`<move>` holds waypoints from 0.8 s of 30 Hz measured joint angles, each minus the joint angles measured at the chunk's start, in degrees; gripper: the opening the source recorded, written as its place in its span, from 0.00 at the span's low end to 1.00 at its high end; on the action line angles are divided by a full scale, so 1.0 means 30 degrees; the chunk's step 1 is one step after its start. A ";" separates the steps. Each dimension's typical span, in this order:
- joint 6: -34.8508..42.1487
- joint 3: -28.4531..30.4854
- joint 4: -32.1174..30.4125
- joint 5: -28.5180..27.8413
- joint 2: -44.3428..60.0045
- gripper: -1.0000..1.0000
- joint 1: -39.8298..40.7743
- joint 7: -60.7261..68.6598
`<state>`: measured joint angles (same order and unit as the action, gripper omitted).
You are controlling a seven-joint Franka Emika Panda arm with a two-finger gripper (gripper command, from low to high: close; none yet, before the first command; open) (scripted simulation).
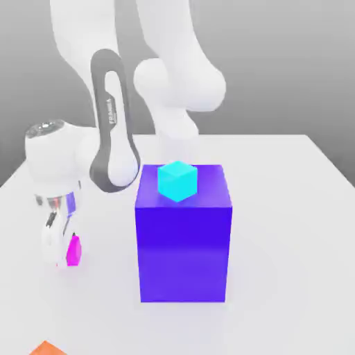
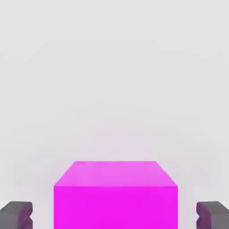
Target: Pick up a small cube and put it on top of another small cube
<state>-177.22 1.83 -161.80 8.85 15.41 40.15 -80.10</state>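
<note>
The small magenta-pink cube (image 1: pixel 73 251) rests on the white table at the exterior view's left. My gripper (image 1: pixel 62 255) hangs low over it, fingers pointing down and straddling it. In the hand view the small cube (image 2: pixel 115 192) sits between the two dark fingertips (image 2: pixel 17 215), and a strip of table shows on each side, so the pads stand apart from its faces. The gripper (image 2: pixel 114 217) is open and holds nothing.
A big blue-violet block (image 1: pixel 184 243) stands mid-table just right of the gripper, with a small cyan cube (image 1: pixel 177 180) on its top. An orange corner (image 1: pixel 47 349) pokes in at the front edge. The arm's white links rise behind the block.
</note>
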 joint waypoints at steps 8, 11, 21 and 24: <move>0.1810 0.1015 -0.0450 -0.1231 -0.2262 0.00 -0.0712 -0.0943; 0.3463 0.1363 -0.0844 -0.2526 -0.4325 0.00 -0.0670 -0.1875; 0.8056 -0.1632 0.4405 -0.4171 -0.2884 0.00 -0.5642 -0.4640; 0.9321 -0.2758 0.6448 -0.4736 -0.1907 0.00 -0.7257 -0.5700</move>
<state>-149.26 -6.45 -142.46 -5.36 9.69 18.38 -97.20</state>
